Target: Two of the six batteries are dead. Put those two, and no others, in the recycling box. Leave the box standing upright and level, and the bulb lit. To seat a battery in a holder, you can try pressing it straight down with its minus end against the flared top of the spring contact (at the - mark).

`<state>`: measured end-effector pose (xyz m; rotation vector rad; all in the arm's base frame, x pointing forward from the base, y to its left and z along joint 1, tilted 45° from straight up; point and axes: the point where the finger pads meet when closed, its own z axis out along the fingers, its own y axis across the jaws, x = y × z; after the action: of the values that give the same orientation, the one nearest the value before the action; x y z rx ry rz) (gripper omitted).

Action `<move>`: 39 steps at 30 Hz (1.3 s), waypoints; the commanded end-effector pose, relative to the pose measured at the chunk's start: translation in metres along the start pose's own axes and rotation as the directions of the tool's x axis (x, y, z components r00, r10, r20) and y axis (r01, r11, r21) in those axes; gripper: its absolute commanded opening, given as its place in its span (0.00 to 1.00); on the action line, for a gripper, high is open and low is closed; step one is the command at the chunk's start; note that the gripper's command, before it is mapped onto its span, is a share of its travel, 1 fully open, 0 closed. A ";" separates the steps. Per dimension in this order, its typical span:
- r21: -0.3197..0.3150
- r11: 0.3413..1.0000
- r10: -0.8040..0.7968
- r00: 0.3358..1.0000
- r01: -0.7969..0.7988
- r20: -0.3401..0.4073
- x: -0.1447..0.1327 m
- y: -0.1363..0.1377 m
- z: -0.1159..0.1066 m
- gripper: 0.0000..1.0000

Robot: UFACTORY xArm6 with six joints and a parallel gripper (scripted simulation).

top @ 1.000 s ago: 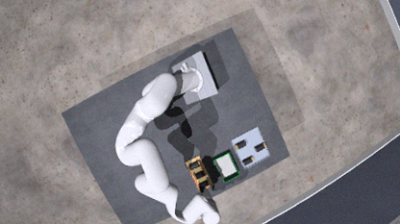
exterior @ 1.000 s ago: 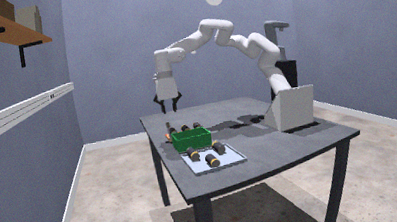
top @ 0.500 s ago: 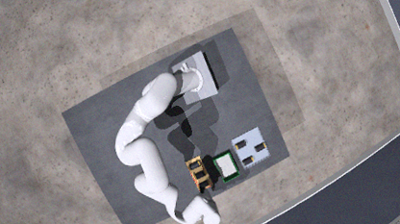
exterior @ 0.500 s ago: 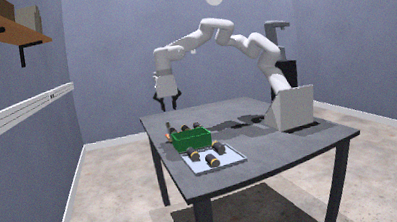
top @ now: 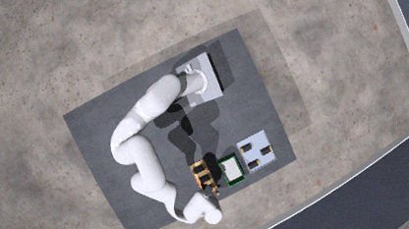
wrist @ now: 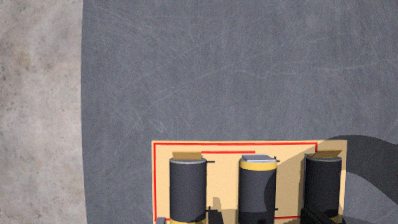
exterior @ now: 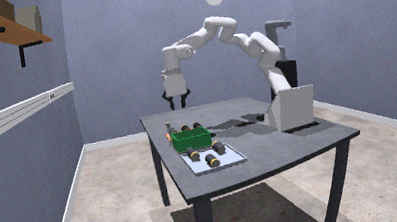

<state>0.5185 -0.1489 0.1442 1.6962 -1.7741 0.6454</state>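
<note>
My gripper (exterior: 178, 106) is partly open with nothing between its fingers, high above the table's far end. In the wrist view, dark finger parts show at the bottom edge over the tan holder (wrist: 225, 175) (top: 201, 173). The holder carries a left battery (wrist: 188, 187), a middle battery (wrist: 257, 192) and a right battery (wrist: 323, 182). The middle one has its yellow band at the top, the left one at the bottom. The green recycling box (exterior: 193, 142) (top: 236, 181) stands upright. Three batteries (exterior: 192, 153) (exterior: 219, 146) (exterior: 212, 159) lie on the pale tray (exterior: 230, 158). I cannot tell whether the bulb is lit.
The box stands between the holder and the tray on the dark table (top: 101, 139) (exterior: 279, 156). The holder is close to the table edge. The white arm base block (exterior: 297, 108) stands across the table. The arm's shadow falls partly over the holder.
</note>
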 end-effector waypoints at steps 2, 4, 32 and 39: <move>0.015 1.000 0.002 1.000 -0.002 0.001 -0.005 0.059 -0.002 0.51; 0.015 1.000 0.002 1.000 -0.002 0.001 -0.007 0.073 -0.002 0.51; 0.015 1.000 0.014 1.000 -0.014 0.001 -0.008 0.086 -0.002 0.51; 0.015 1.000 0.014 1.000 -0.014 0.001 -0.008 0.086 0.039 0.51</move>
<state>0.4323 -0.1408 0.1396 1.6959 -1.7879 0.6653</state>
